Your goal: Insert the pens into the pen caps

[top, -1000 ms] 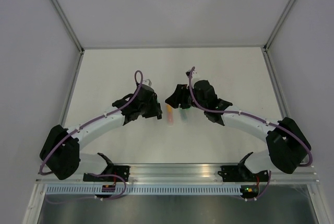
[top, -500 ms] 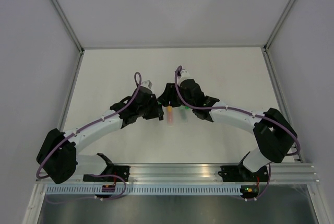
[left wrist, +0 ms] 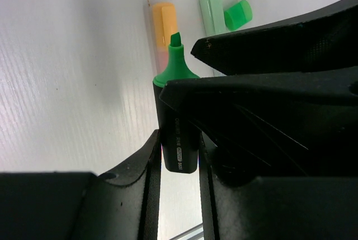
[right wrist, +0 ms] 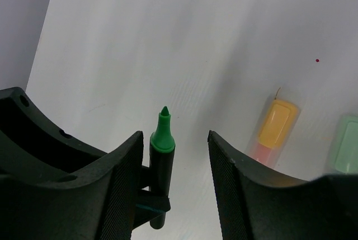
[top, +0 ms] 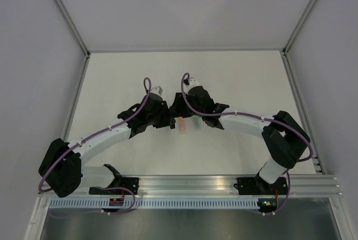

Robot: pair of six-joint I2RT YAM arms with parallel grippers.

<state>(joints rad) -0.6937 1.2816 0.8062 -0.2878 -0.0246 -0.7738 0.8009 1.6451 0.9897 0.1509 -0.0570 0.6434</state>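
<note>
Clamping black pen (left wrist: 179, 145), left tool (top: 166, 116); right tool (right wrist: 174, 136) spread; three pens (left wrist: 165, 19), one cap (left wrist: 239, 14).

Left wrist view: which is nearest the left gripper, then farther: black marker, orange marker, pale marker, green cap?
1. Black marker, held in the left gripper.
2. Orange marker, just ahead.
3. Pale marker, ahead, rightward.
4. Green cap, right of the pale marker.

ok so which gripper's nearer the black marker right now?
Left. The left gripper is shut on the black marker, clamping its barrel. The right gripper is open, with a finger on either side of the marker's green tip; I can't tell if it touches.
</note>
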